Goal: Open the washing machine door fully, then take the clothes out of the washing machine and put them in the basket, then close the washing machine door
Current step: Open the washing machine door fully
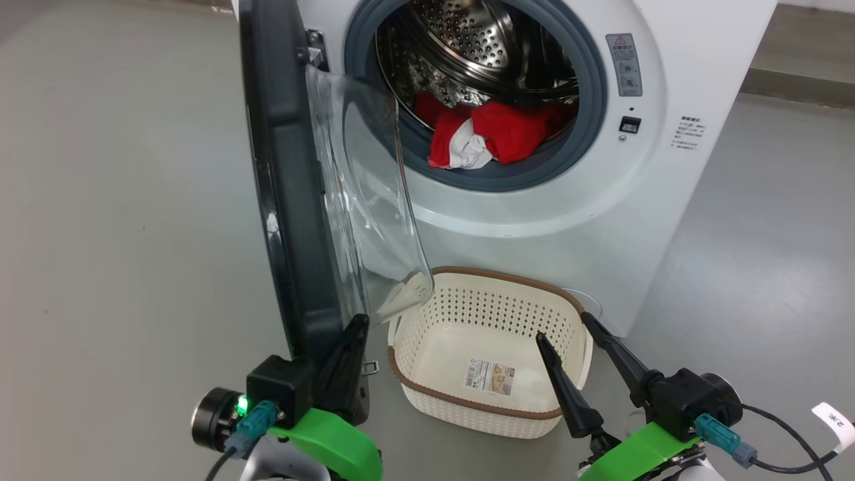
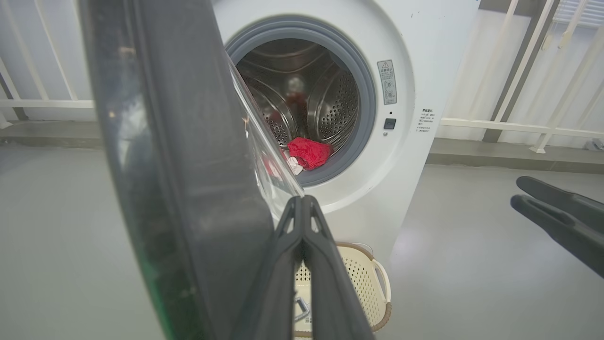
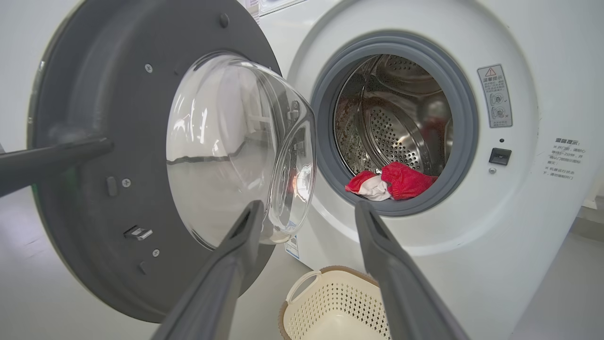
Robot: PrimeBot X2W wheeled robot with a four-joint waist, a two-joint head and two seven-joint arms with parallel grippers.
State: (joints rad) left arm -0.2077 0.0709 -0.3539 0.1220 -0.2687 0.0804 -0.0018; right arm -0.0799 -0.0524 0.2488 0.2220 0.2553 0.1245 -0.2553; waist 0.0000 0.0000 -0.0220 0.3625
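Red clothes (image 1: 494, 133) lie inside the washing machine (image 1: 534, 227) — well beyond the wide right claw (image 1: 562, 326).

grey label (image 1: 623, 65) on washing machine (image 1: 534, 224): warning triangle; other print seemingly illegible.

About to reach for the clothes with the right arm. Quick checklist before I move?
- washing machine door stands clear of the opening: ok; fully open: cannot tell.
- clothes at the opening's front lip, in sight: ok.
- right gripper fingers open, empty: ok.
- left gripper fingers shut beside the door: ok; touching it: cannot tell.
- basket empty, on the floor below the opening: ok.
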